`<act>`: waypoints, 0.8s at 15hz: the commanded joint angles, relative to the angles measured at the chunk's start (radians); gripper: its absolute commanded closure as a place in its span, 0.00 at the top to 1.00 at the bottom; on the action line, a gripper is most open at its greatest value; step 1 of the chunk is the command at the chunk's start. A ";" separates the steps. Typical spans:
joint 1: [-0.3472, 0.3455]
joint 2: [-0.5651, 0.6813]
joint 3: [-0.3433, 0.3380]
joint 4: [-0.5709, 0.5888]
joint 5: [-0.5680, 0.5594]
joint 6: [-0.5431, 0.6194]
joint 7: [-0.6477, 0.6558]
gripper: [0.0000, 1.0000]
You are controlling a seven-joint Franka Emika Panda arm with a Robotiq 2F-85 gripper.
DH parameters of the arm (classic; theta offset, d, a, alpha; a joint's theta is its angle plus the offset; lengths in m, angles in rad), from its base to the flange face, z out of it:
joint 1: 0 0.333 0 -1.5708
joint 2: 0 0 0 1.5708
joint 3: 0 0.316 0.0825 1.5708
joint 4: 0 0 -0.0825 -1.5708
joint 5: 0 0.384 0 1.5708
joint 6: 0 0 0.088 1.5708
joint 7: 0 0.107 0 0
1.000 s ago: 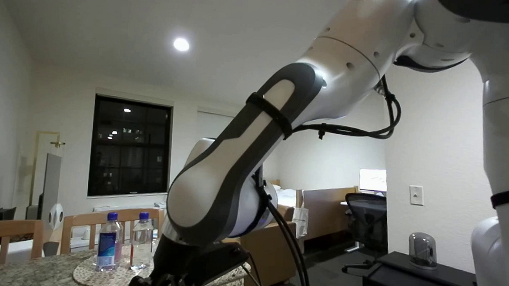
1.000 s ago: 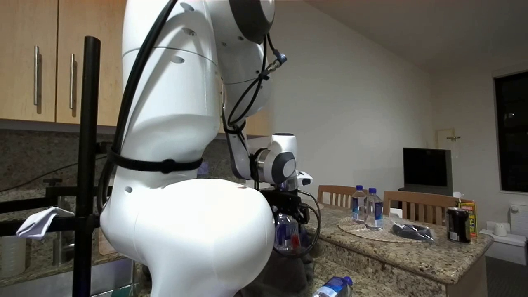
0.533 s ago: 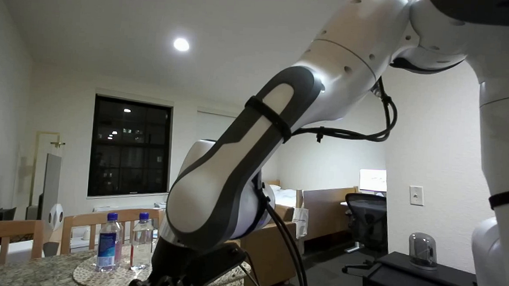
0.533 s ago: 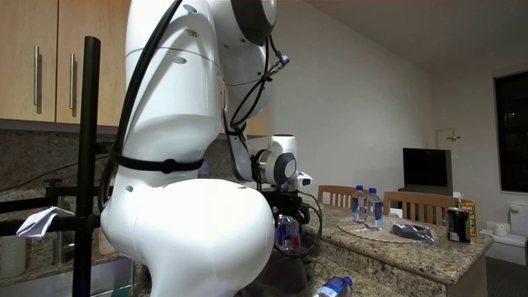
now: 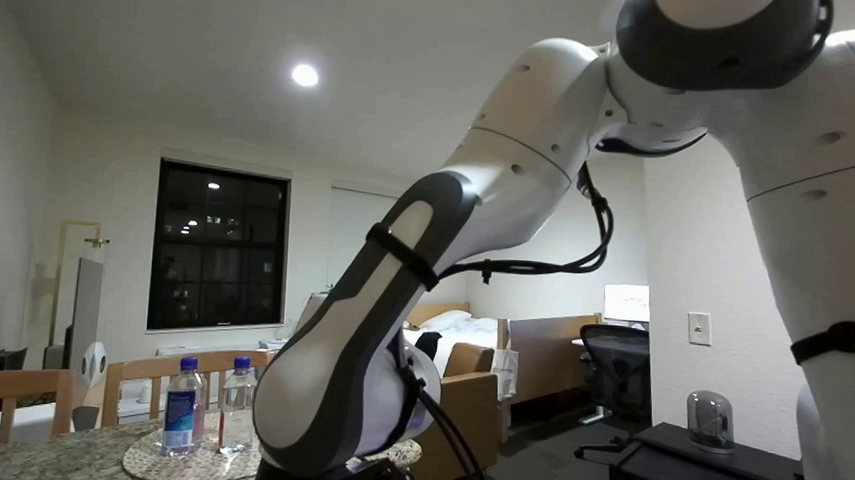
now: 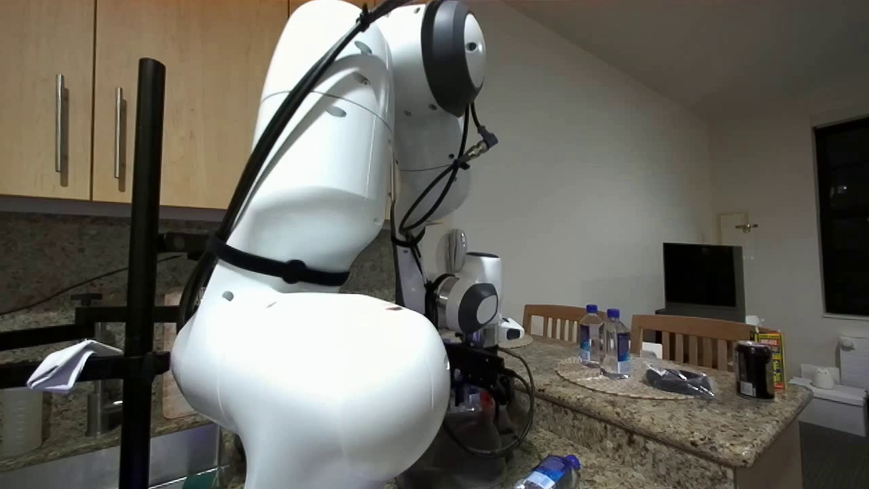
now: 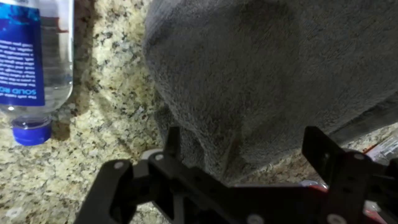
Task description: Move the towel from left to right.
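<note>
Over the counter, my gripper stands wide apart, fingers well separated, with nothing in its hold. The towel, grey and rumpled, lies on the counter, partly between the fingers in the wrist view; contact I cannot tell. Near the towel, apart from it, one bottle lies on its side. Farther off, two upright bottles stand on a mat in both exterior views. Behind them: chairs, then a television.

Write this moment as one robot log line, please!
task: towel left to right | claw: open, by towel's edge | touch: unclear | grasp: none | bottle: lying on counter beside towel
</note>
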 commanded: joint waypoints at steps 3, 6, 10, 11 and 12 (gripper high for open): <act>-0.094 0.176 0.109 0.068 0.043 0.149 -0.069 1.00; -0.165 0.250 0.197 0.098 0.028 0.220 -0.060 1.00; -0.255 0.303 0.304 0.115 0.002 0.255 -0.041 0.60; -0.275 0.302 0.326 0.113 0.004 0.255 -0.033 0.53; -0.296 0.301 0.346 0.112 0.007 0.254 -0.028 0.47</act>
